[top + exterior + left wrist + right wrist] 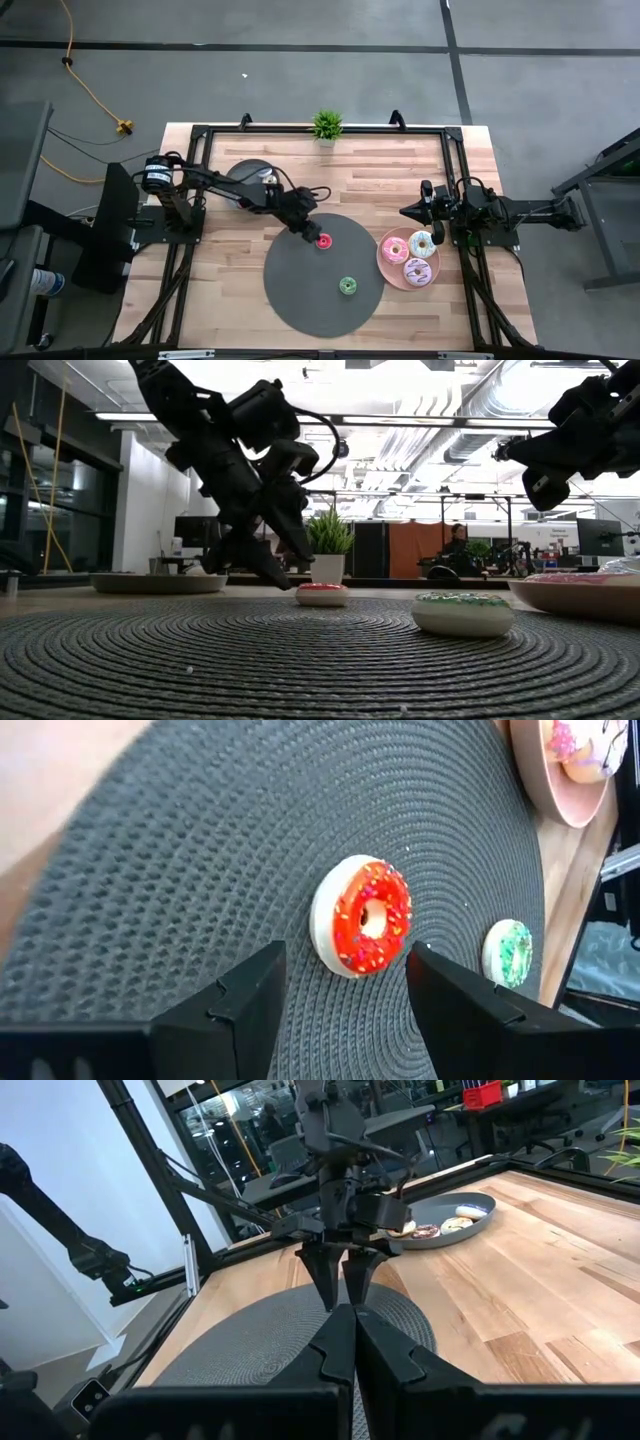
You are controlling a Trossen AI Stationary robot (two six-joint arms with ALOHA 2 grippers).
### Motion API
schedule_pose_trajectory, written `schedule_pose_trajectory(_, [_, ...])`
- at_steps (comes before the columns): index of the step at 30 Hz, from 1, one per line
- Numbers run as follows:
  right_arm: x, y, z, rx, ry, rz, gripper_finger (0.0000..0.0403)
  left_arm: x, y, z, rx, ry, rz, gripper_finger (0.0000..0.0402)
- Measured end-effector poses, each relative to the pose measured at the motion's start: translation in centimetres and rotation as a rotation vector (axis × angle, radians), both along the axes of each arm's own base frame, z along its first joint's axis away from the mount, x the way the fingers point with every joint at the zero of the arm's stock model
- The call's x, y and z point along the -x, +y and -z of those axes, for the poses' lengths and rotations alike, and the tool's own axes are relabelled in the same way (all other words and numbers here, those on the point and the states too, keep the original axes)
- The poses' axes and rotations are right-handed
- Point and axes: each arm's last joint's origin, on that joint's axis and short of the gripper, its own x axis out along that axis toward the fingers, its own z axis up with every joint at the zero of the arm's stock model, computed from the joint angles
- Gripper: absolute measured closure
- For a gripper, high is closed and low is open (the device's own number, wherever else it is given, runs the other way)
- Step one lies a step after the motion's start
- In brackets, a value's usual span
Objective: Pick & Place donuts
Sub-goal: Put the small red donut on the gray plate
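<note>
A tiny red-frosted donut (323, 240) (362, 917) lies flat on a round dark woven mat (300, 290), with a tiny green donut (347, 286) (463, 612) flat nearer the mat's near edge. My left gripper (306, 233) (345, 958) is open and slants down just left of the red donut (322, 594), its fingertips low over the mat, one on each side and short of touching. Pink (394, 249), white (422, 243) and lilac (417, 270) donuts sit on a pink plate (385, 262). My right gripper (405, 212) (350, 1330) is shut, raised above the table beyond that plate.
A dark grey plate (243, 176) (478, 1210) at the far left holds several more tiny donuts (440, 1228). A small potted plant (326, 126) stands at the far edge. A black frame (452, 150) runs around the work area. Bare wood (380, 190) lies between the arms.
</note>
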Motion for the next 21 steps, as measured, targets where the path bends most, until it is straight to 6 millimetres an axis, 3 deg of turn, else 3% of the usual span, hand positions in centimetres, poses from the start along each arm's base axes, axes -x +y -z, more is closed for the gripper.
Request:
schedule_pose_trajectory(12, [0.0,0.0,0.0,0.000,0.000,-0.001,0.0402,-2.1,-1.3,0.8,0.012,0.023,0.071,0.0201])
schedule_pose_trajectory(21, [0.0,0.0,0.0,0.000,0.001,0.000,0.0402,-2.0,-1.3,0.8,0.003,0.037,0.043,0.0201])
